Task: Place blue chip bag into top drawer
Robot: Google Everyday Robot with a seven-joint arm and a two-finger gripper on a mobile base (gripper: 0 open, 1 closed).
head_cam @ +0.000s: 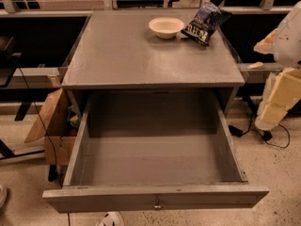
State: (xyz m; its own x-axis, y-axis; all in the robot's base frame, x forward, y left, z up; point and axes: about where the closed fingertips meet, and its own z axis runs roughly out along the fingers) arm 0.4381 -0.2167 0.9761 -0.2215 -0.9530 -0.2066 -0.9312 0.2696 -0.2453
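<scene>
Bag location: blue chip bag (205,22) lies on the cabinet top (141,55) at the back-right corner, just beside the cream bowl (166,27), which sits to its left.

Top drawer (155,197) is pulled fully out below, interior bare, knob (157,204) facing the camera. The opening step needs no further work.

Gripper (273,108): what looks to be it hangs at the right edge of the view, beside the cabinet and well apart from the bag. It is fully open. It has no hold on the bag, which rests free on the top.

Judgement: 1 precondition met (drawer open). 3 steps left: reach, grasp, lower bag into drawer. Placement not yet begun.
</scene>
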